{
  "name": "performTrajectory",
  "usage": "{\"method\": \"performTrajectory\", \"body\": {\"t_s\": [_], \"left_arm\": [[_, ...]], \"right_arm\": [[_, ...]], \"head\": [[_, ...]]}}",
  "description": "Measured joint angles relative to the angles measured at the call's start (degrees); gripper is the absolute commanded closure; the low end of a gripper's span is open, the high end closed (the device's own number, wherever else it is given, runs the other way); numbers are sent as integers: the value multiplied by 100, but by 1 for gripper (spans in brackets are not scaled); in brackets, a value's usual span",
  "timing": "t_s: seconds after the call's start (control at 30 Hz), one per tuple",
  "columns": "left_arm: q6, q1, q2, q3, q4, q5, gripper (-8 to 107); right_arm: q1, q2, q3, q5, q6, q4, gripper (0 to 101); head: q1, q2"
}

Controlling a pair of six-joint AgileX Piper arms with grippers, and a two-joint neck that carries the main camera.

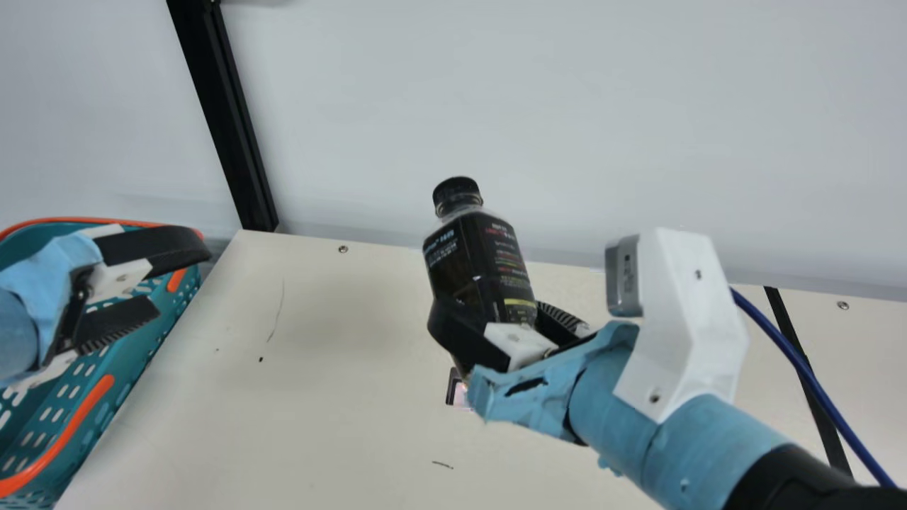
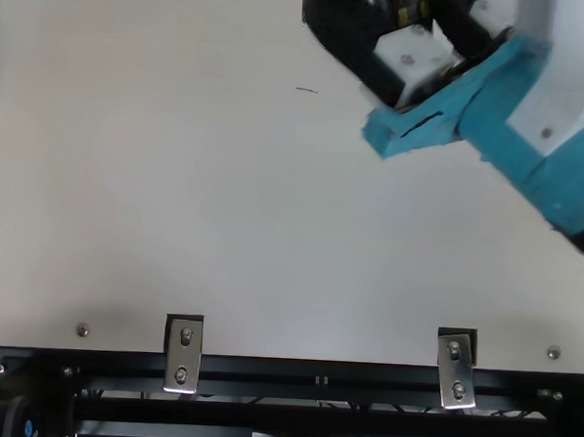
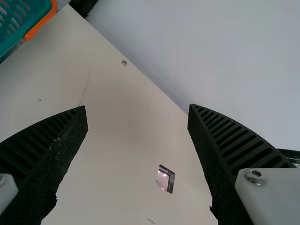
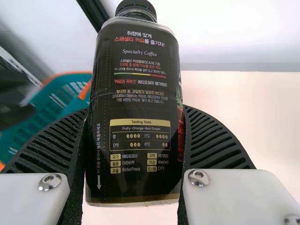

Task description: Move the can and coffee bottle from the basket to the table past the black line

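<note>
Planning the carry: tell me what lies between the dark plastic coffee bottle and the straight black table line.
In the main view, the right arm's blue wrist, its white bracket and a blue cable come between bottle and line.

In my main view a black post (image 1: 220, 113) rises before a pale wall (image 1: 567, 106), a screw head (image 1: 343, 248) sits near its foot, and a small dark-edged square (image 1: 459, 391) lies near a short dark stroke (image 1: 442, 465). My top view shows two metal brackets (image 2: 183, 355) fixed on black rails (image 2: 323, 374).
</note>
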Motion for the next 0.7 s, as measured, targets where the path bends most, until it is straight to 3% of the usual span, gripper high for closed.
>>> {"method": "performTrajectory", "body": {"t_s": [0.33, 0.7], "left_arm": [[0, 0, 0, 0, 0, 0, 9], [0, 0, 0, 0, 0, 0, 9]], "right_arm": [[223, 462, 367, -778, -17, -1030, 101], [83, 1320, 164, -1121, 44, -1889, 101]], "head": [[0, 0], [-29, -29]]}}
